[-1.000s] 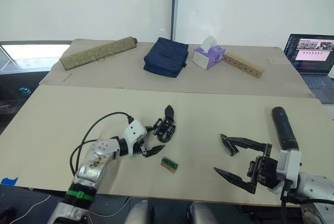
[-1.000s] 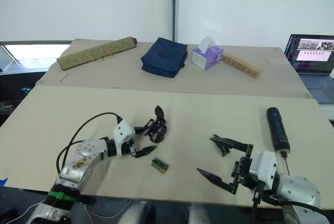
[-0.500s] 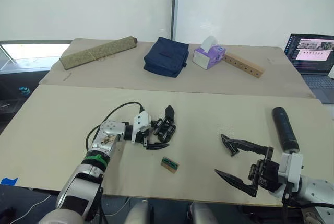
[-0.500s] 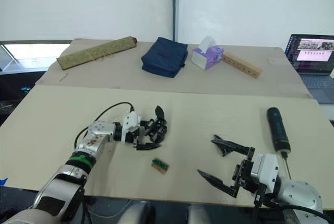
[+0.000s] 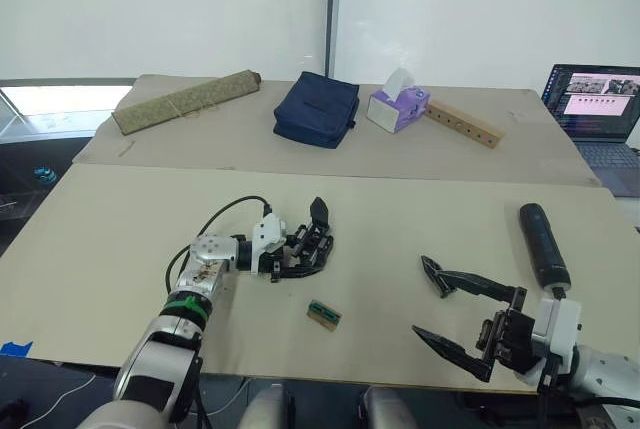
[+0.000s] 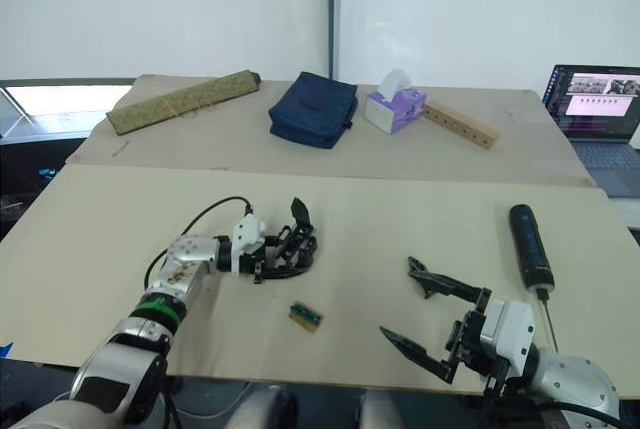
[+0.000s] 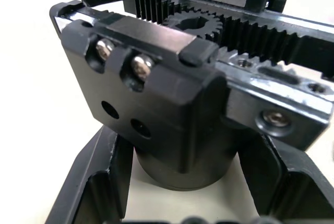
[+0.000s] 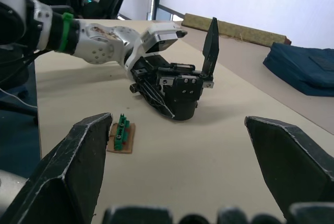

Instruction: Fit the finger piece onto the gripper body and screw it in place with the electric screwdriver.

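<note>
Tan table (image 5: 120, 239) with gripper body (image 5: 317, 247), electric screwdriver (image 5: 543, 245), green-topped block (image 5: 323, 315)

Gripper body (image 5: 316, 247) black, silver screws. Electric screwdriver (image 5: 543, 246) black. Small block (image 5: 323, 315) tan, green top. Bag (image 5: 317, 109) navy. Tissue box (image 5: 397, 107) purple. Table (image 5: 120, 219) beige.

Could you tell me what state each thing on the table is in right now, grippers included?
Gripper body: upright on the table, between the left gripper's fingers.
Finger piece: lying loose by the right gripper's fingertip.
Electric screwdriver: lying flat, untouched.
Left gripper: around the gripper body.
Right gripper: open, empty.
Laptop: open, screen lit.
Green-topped block: lying loose.
</note>
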